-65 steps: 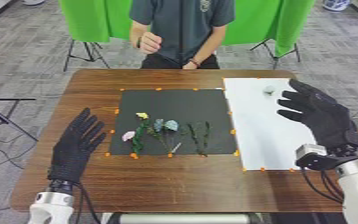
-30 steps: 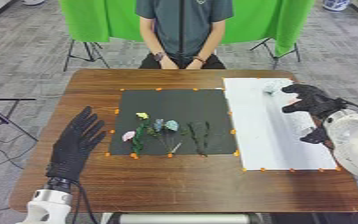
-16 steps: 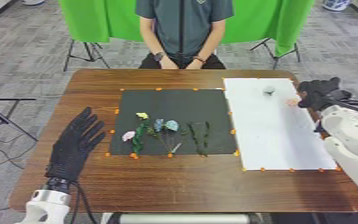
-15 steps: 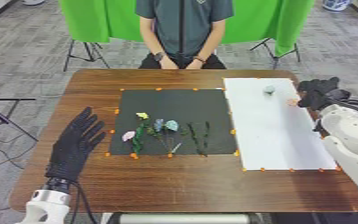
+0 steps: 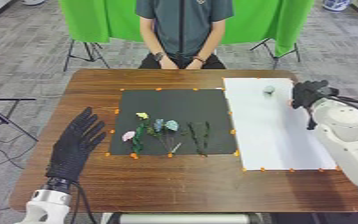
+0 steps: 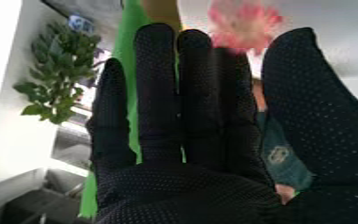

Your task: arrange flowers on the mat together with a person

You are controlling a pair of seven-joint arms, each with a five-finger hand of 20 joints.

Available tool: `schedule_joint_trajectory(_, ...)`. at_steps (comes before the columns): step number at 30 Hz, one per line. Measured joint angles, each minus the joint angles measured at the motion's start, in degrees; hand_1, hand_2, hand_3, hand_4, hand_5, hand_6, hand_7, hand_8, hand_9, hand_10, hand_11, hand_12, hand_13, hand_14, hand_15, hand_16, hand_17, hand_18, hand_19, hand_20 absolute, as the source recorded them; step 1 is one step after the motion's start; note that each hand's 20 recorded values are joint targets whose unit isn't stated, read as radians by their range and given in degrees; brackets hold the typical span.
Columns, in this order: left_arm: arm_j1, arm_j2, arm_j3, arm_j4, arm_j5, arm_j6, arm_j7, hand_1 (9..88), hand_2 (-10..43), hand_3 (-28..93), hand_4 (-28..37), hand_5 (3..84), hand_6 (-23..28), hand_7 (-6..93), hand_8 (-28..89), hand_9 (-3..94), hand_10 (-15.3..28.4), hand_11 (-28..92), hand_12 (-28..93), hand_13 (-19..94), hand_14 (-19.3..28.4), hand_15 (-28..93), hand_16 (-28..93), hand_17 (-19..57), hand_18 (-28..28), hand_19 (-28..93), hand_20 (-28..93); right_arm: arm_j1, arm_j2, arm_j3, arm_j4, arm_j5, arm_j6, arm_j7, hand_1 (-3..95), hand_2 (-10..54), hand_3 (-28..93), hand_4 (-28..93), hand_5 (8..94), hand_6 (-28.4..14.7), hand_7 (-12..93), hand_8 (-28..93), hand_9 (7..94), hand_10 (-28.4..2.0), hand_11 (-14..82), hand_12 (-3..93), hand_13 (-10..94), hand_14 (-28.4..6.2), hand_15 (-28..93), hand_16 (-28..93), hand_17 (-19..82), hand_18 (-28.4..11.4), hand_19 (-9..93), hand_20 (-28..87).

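Observation:
My right hand is at the far right corner of the white sheet, beside a pink flower that it mostly hides. In the right wrist view my right hand has straight fingers and thumb, with the pink flower beyond the tips. A pale green flower lies near the sheet's far edge. The black mat holds a yellow flower, a light pink one, a blue one and green stems. My left hand is open left of the mat.
Brown table surrounds the mat and sheet, whose borders carry small orange tabs. A person is across the table, both hands low by the far edge.
My right hand first went to the sheet's far right side, then shifted slightly left over the pink flower. The person lowered a raised hand. My left hand stays nearly still.

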Motion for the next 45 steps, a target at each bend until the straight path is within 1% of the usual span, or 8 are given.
schedule_joint_trajectory(2,0.0,0.02,0.00,0.00,0.00,0.00,0.00,28.9,-5.0,66,-24.2,26.0,1.8,18.2,-9,19.1,9.8,15,17,17,11.5,13,8,-11.5,19.7,38,10,0.1,-0.5,-0.1,0.6,-0.4,0.1,-0.3,43.7,-9.5,75,-28,54.1,5.2,44,-11,67.6,-5.3,27.3,37.8,60,-4.3,56,21,19,-16.6,66,37)
schedule_joint_trajectory(3,0.0,0.02,0.00,0.01,0.00,0.00,0.00,28.9,-4.9,66,-24.2,26.1,1.8,18.2,-9,19.0,9.8,15,17,17,11.4,13,8,-11.5,19.8,38,10,0.3,-0.6,-0.3,1.0,-0.5,0.3,-0.4,47.6,-9.5,74,-28,59.8,5.4,47,-8,77.5,-3.7,19.9,45.2,66,-3.6,54,28,22,-15.7,67,37)
schedule_joint_trajectory(6,0.0,0.02,0.01,0.02,0.00,-0.01,0.01,28.9,-5.0,66,-24.1,26.0,1.8,18.2,-9,19.0,9.7,15,17,17,11.4,13,8,-11.5,19.7,38,10,0.9,-0.9,-1.5,2.5,-0.2,2.8,-0.6,52.5,-9.5,76,-28,71.3,4.9,46,-4,89.1,-2.0,15.3,48.8,76,-2.7,51,35,29,-14.7,71,39)
schedule_joint_trajectory(13,0.0,0.02,0.02,0.05,0.00,-0.03,0.01,28.9,-5.0,66,-24.2,26.0,1.8,18.2,-9,19.0,9.7,15,17,17,11.4,13,8,-11.5,19.7,38,10,0.1,-0.6,-2.2,2.1,7.7,13.2,-2.1,52.8,-9.5,80,-28,75.0,3.2,44,-3,91.9,-2.4,14.1,48.5,79,-2.8,51,37,31,-15.4,72,41)
schedule_joint_trajectory(21,0.3,0.02,-0.01,-0.03,-0.01,-0.02,-0.02,28.7,-5.2,67,-24.2,25.9,1.8,18.2,-9,19.0,9.6,15,17,17,11.3,13,8,-11.4,19.6,38,10,0.2,2.4,-10.3,-9.3,18.6,29.5,-7.2,52.0,-9.5,80,-28,74.3,3.2,45,-2,92.0,-1.6,13.9,48.9,79,-3.0,53,38,30,-15.5,73,42)
schedule_joint_trajectory(24,0.3,0.02,0.03,-0.03,-0.08,-0.01,-0.08,28.7,-5.2,67,-24.3,25.9,1.7,18.2,-9,18.9,9.5,15,17,17,11.2,13,8,-11.4,19.6,38,10,2.6,0.2,-13.2,-12.6,19.2,28.5,-11.4,52.0,-9.5,80,-28,74.2,3.2,45,-2,92.1,-1.6,13.7,48.7,78,-3.0,54,38,30,-15.5,73,42)
schedule_joint_trajectory(31,0.1,0.02,0.52,0.01,-0.11,0.00,-0.22,28.4,-5.5,67,-24.3,25.9,1.6,18.2,-9,18.8,9.3,15,17,17,11.0,13,7,-11.3,19.3,38,10,9.5,-10.7,-19.0,-9.7,16.8,14.2,-14.6,52.1,-9.5,80,-28,74.2,3.2,45,-2,92.3,-1.9,13.3,48.2,77,-3.3,55,38,29,-15.5,72,43)
schedule_joint_trajectory(45,0.0,-0.27,0.48,0.02,-0.44,-0.02,-0.58,28.4,-5.6,67,-24.7,25.9,1.7,18.0,-9,19.0,9.5,15,17,17,10.8,13,8,-11.1,19.1,38,11,7.5,-13.3,-20.9,-9.0,10.2,12.3,-15.5,50.3,-9.5,79,-28,73.1,3.3,45,-2,91.5,-2.5,13.2,48.5,75,-4.1,63,34,28,-16.1,73,44)
